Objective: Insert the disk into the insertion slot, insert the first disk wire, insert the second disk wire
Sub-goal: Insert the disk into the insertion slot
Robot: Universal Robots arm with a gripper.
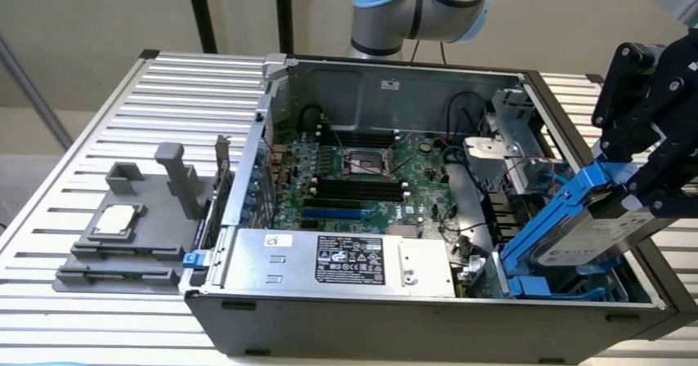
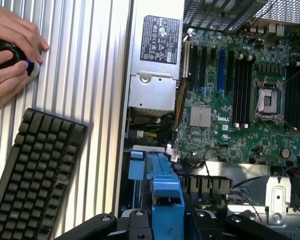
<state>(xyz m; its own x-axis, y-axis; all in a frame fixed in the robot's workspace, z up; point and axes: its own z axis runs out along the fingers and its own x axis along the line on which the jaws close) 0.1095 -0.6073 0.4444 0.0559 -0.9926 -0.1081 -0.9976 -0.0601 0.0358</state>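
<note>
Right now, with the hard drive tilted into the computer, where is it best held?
By its raised end, on the blue frame, coming from above. The hard drive stands tilted with its lower end down in the bay, so the upper end is the free part; the gripper grips it there.

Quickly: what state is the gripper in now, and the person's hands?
Gripper: shut on the disk, tilted above the slot.
Person's hands: both on a small black device.
</note>
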